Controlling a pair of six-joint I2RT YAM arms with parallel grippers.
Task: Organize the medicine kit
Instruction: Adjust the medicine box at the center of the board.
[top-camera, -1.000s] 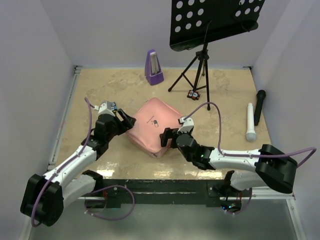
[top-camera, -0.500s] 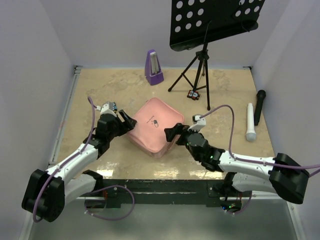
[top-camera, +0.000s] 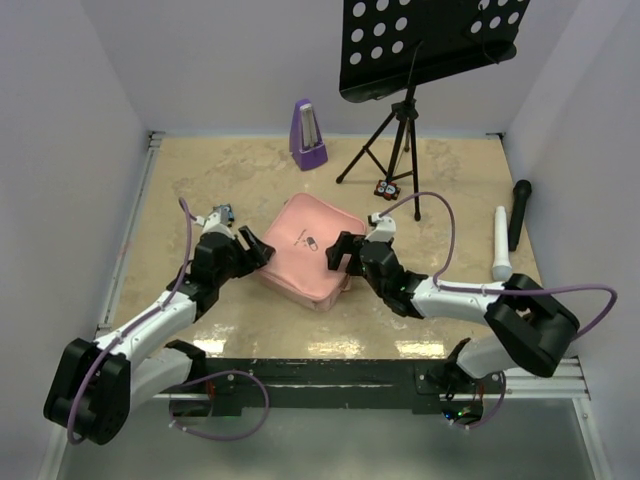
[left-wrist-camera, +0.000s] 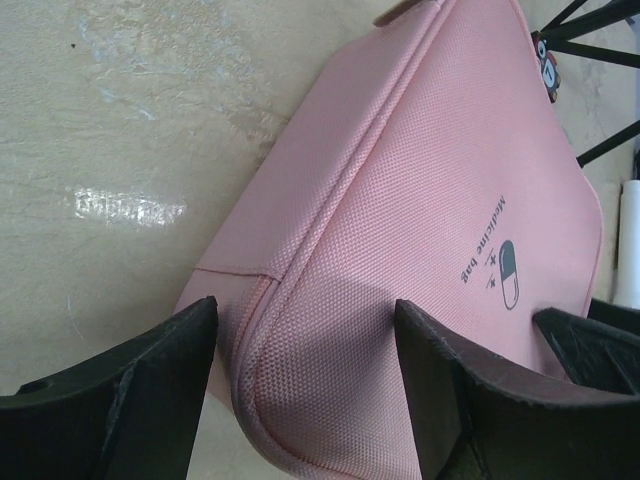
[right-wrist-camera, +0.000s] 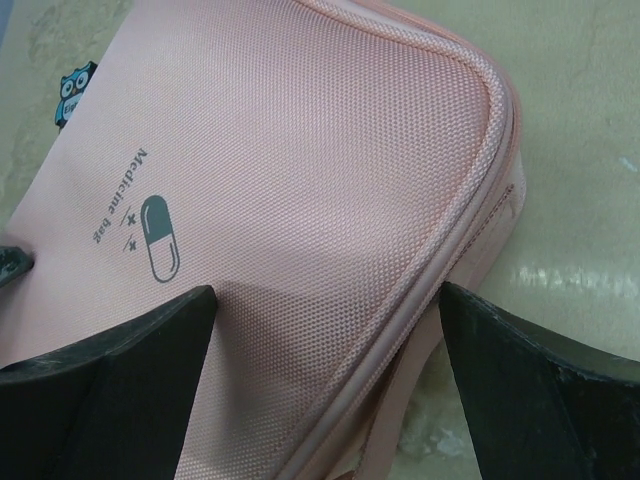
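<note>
You're looking at an early stage: the medicine kit (top-camera: 305, 262) is lying flat on the table (top-camera: 200, 180), lid up with the pill logo (top-camera: 311, 245) showing. The zip is reading as closed along every edge the wrist views are showing, so nothing inside is getting sorted yet. No loose packets are showing around the kit, so I'm judging that opening it is the 1st step left, then arranging whatever it's holding. The left gripper (top-camera: 255, 245) is sitting at the kit's left corner, jaws apart and straddling that corner, 1 finger beside the side wall, 1 over the lid; it isn't clamping anything. The right gripper (top-camera: 342, 256) is sitting at the kit's right corner, jaws spread wide above the lid edge, holding nothing. So both are bracketing the kit and neither is gripping it. The surface under the kit is a glossy beige marbled top, throwing glare patches just beside the kit, so I'm expecting the fabric case to be sliding if you're pushing it sideways. Beyond the kit, near the back wall, a purple metronome (top-camera: 308, 135) is standing upright; beyond and right of the kit, a black music stand (top-camera: 405, 120) is standing on tripod legs. Well right of the kit, a white cylinder (top-camera: 501, 245) and a black microphone (top-camera: 519, 212) are lying side by side. White walls (top-camera: 60, 120) are closing in 3 sides.
</note>
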